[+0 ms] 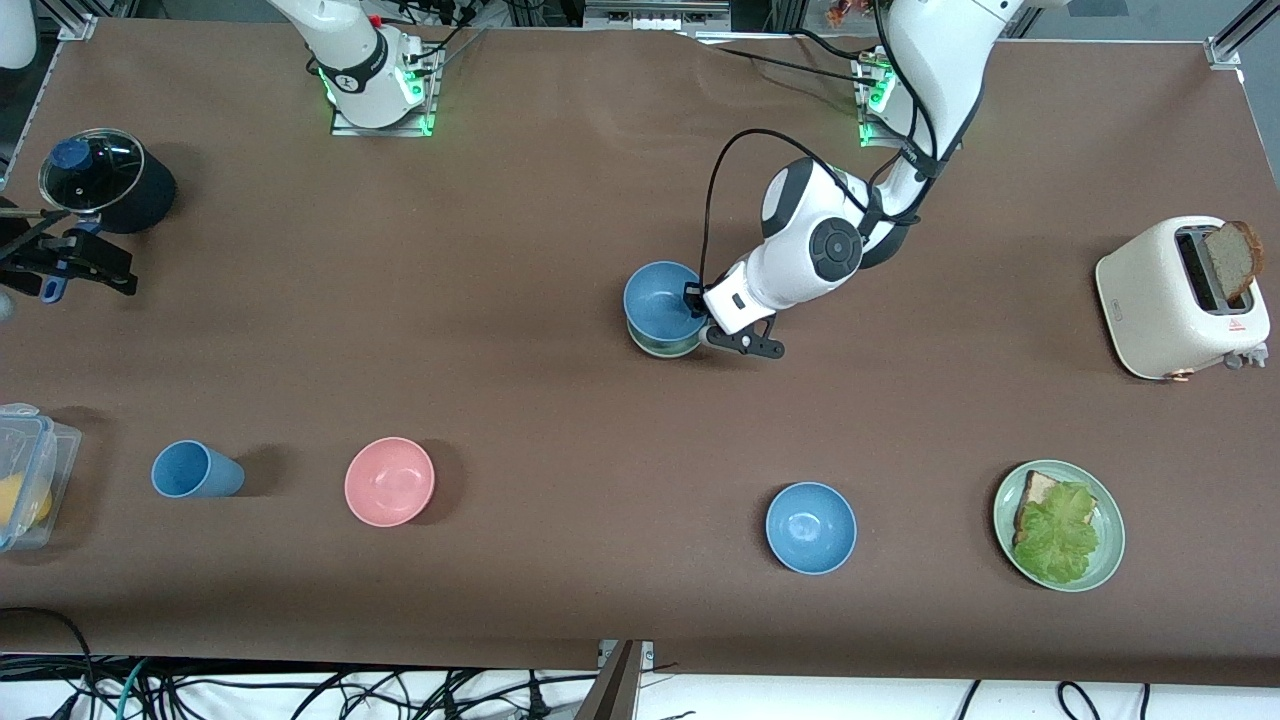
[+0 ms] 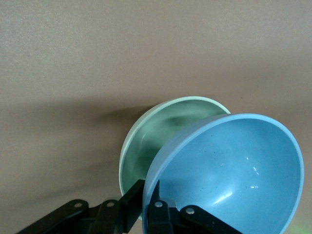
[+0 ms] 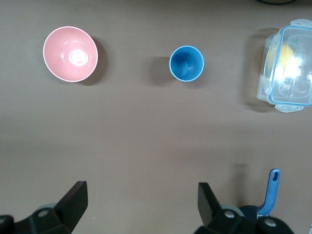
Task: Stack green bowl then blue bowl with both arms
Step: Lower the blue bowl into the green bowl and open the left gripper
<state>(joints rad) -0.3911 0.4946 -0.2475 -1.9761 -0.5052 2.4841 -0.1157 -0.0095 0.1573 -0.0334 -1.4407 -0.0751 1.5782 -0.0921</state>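
Your left gripper point(image 1: 697, 318) has its jaws clenched on the rim of the blue bowl point(image 1: 664, 301), which is held tilted just above the green bowl point(image 2: 161, 134) near the middle of the bench point(image 1: 520, 250). Your right gripper point(image 3: 141, 200) waits above the bench with its jaws released, at the right arm's end, over the area near the pink bowl point(image 3: 70, 53) and blue cup point(image 3: 186, 63).

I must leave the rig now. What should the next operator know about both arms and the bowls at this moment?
Left pincer: shut on the rim of the blue bowl, which is held tilted over the green bowl mid-table.
Right pincer: open, holding nothing, over the table's right-arm end; that arm waits.
Under way: blue bowl is going into the green one.
Left: lower the bowl, release the rim, let it settle level, withdraw.
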